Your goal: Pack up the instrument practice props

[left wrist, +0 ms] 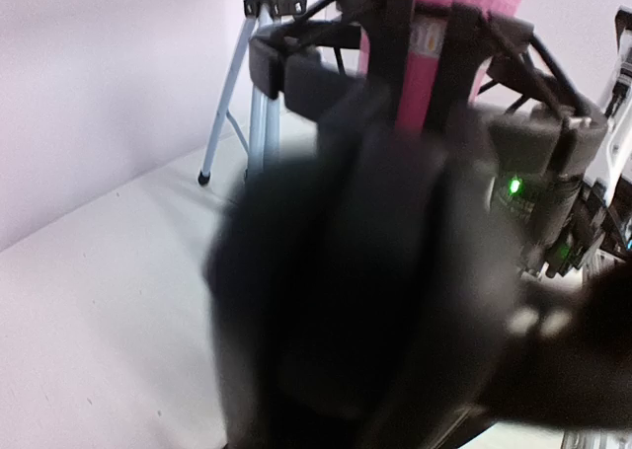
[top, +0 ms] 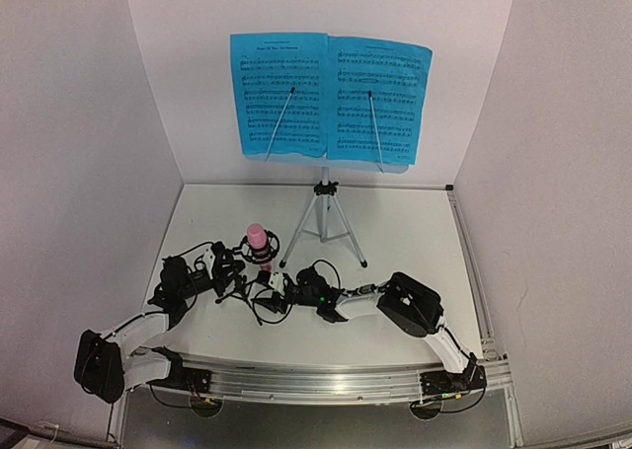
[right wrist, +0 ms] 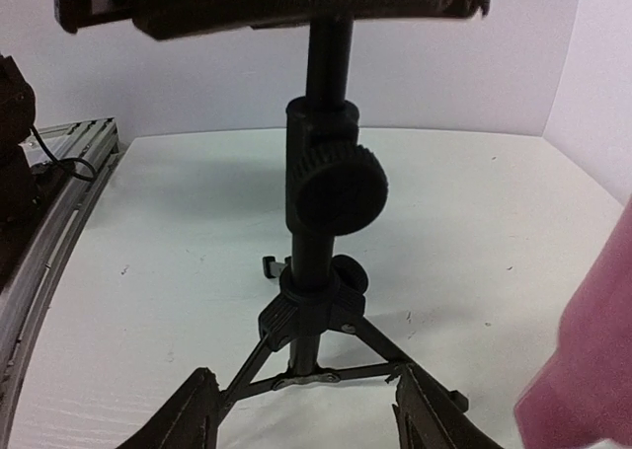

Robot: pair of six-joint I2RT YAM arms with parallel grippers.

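- Left arm (top: 138,326): white links, bulky black joint housings, thin black cable (top: 188,249) looping off it.
- Right arm (top: 434,336): same white-and-black build.
- Green light (left wrist: 513,185) glowing on a black housing.
- Right gripper (right wrist: 308,410): matte black fingers (right wrist: 196,414), rounded tips.
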